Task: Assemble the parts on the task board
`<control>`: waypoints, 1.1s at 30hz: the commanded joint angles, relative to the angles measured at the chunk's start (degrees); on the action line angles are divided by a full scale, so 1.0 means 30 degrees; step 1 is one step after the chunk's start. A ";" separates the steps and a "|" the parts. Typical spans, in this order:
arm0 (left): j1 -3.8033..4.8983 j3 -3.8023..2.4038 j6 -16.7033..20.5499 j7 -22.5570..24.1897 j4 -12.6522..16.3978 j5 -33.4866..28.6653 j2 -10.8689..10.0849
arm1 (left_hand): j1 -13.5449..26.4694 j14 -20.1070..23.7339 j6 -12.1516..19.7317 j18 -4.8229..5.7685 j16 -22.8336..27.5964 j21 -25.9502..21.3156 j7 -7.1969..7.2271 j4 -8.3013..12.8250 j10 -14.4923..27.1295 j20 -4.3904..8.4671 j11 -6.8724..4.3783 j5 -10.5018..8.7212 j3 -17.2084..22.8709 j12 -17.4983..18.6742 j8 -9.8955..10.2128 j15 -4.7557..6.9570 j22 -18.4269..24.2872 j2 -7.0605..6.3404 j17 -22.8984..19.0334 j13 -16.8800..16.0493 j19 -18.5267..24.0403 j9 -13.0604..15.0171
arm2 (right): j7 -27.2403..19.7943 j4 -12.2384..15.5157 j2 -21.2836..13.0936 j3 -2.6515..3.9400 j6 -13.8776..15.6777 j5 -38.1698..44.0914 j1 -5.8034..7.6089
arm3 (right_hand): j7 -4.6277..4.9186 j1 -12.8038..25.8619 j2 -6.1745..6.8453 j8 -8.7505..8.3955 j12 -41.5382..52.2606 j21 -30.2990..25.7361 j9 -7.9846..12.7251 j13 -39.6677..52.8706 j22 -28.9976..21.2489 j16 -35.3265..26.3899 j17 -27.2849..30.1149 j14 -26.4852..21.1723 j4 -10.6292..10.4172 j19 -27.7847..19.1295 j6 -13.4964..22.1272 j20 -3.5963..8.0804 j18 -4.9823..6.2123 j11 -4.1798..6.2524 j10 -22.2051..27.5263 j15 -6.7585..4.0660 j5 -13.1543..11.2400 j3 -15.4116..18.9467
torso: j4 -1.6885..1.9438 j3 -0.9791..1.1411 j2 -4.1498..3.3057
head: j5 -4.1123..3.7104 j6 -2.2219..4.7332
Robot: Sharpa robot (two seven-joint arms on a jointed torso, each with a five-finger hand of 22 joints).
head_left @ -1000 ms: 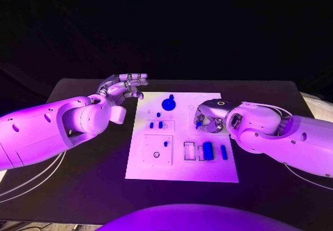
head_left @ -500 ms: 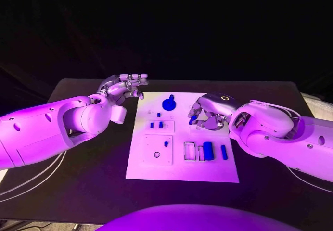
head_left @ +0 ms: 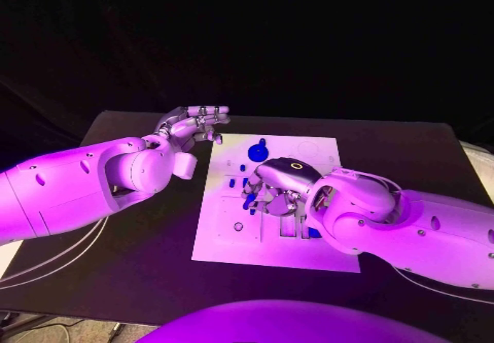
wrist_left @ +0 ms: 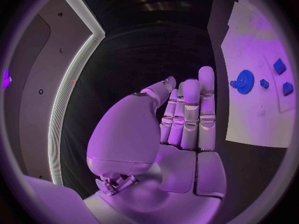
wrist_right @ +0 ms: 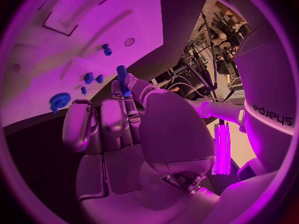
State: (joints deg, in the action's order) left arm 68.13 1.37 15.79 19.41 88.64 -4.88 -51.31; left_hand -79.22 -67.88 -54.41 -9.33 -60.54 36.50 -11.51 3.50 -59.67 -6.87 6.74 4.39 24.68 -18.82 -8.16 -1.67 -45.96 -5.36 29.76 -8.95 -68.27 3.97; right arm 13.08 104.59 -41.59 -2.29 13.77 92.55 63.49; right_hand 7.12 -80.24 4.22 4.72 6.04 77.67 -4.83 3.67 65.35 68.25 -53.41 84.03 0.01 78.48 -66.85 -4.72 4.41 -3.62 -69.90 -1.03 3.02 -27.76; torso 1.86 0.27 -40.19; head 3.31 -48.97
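While the black table (head_left: 134,236) carries everything, the white board (head_left: 232,243) lies in its middle, with wide dark margins on the left, right and near sides. The board is a flat white plate with shallow rectangular pockets and small blue parts on it. Near its far edge lies a round blue gear (head_left: 255,151), toothed at the rim, and just beside it some small blue pegs (wrist_left: 264,83). The left hand (head_left: 193,126) hovers over the table just off the board's far left corner; its fingers are straight and close together, and it holds nothing. The right hand (head_left: 270,191) hangs over the middle of the board and covers several pockets. It pinches a short blue pin (wrist_right: 122,77) between its thumb and a finger, the pin sticking out and down from the fingertips. The near part of the board is uncovered, and the strip of table in front of it is free.
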 commanded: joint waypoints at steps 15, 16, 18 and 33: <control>0.0006 -0.0013 -0.0417 0.0079 -0.0019 -0.0037 0.0177 | -0.0064 0.0117 0.0111 -0.0358 -0.0067 -0.0097 0.0036 0.0037 0.0055 -0.0075 -0.0008 0.0127 -0.0085 -0.0124 -0.0129 0.0026 0.0026 0.0066 -0.0019 -0.0020 -0.0002 0.0008 | -0.0723 -0.1493 0.1584 -0.0258 -0.2090 0.0824 -0.1144 | 0.0166 -0.0129 -0.0093 -0.0122 -0.0208 0.0041 0.0003 0.0021 -0.0068 0.0066 0.0035 0.0279 0.0095 0.0067 0.0084 -0.0069 0.0208 -0.0064 0.0003 -0.0017 0.0178 -0.0187 | -0.0016 0.0011 -0.0001 | 0.0291 -0.0277; 0.0006 -0.0013 -0.0416 0.0080 -0.0022 -0.0037 0.0178 | -0.0064 0.0117 0.0111 -0.0358 -0.0067 -0.0097 0.0036 0.0037 0.0055 -0.0075 -0.0008 0.0127 -0.0085 -0.0124 -0.0129 0.0026 0.0026 0.0066 -0.0019 -0.0020 -0.0002 0.0008 | -0.0696 -0.1511 0.1592 -0.0260 -0.2151 0.0860 -0.1151 | 0.0166 -0.0129 -0.0093 -0.0122 -0.0208 0.0041 0.0003 0.0021 -0.0068 0.0066 0.0035 0.0279 0.0095 0.0067 0.0084 -0.0069 0.0208 -0.0064 0.0003 -0.0017 0.0178 -0.0187 | -0.0014 0.0018 -0.0002 | 0.0293 -0.0286; 0.0006 -0.0013 -0.0414 0.0079 -0.0026 -0.0037 0.0179 | -0.0064 0.0117 0.0111 -0.0358 -0.0067 -0.0097 0.0036 0.0037 0.0055 -0.0075 -0.0008 0.0127 -0.0085 -0.0124 -0.0129 0.0026 0.0026 0.0066 -0.0019 -0.0020 -0.0002 0.0008 | -0.0600 -0.1548 0.1600 -0.0264 -0.2270 0.0985 -0.1161 | 0.0166 -0.0129 -0.0093 -0.0122 -0.0208 0.0041 0.0003 0.0021 -0.0068 0.0066 0.0035 0.0279 0.0095 0.0067 0.0084 -0.0069 0.0208 -0.0064 0.0003 -0.0017 0.0178 -0.0187 | -0.0015 0.0025 -0.0009 | 0.0316 -0.0312; 0.0006 -0.0013 -0.0447 0.0044 -0.0047 -0.0037 0.0174 | -0.0078 0.0136 0.0145 -0.0361 -0.0085 -0.0102 0.0030 0.0063 0.0109 -0.0081 -0.0002 0.0126 -0.0110 -0.0210 -0.0181 0.0021 0.0023 0.0074 -0.0039 -0.0039 0.0005 0.0013 | 0.0370 -0.1618 0.1688 -0.0271 -0.2319 0.2479 -0.1185 | 0.0164 -0.0060 -0.0097 -0.0117 -0.0229 0.0057 -0.0006 0.0033 -0.0037 0.0108 -0.0016 0.0285 0.0101 0.0078 0.0048 -0.0086 0.0202 -0.0069 -0.0036 -0.0005 0.0191 -0.0224 | -0.0025 0.0020 -0.0001 | 0.0217 -0.0343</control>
State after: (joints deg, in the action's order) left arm 68.13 1.37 15.56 19.35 88.45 -4.88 -50.89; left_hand -79.22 -67.88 -54.42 -9.33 -60.54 36.50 -11.51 3.66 -59.68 -6.87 6.74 4.39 24.52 -19.30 -8.55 -1.67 -45.97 -5.36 29.70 -9.02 -68.27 3.97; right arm 12.59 99.80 -36.61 -3.08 8.39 97.23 59.99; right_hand 7.46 -80.25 4.22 4.09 5.25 77.67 -4.80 3.73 65.21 68.24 -53.40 84.03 0.33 78.47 -66.43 -4.72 4.40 -3.87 -69.66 -1.03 3.28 -28.07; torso 1.77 0.34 -40.21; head 3.97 -50.00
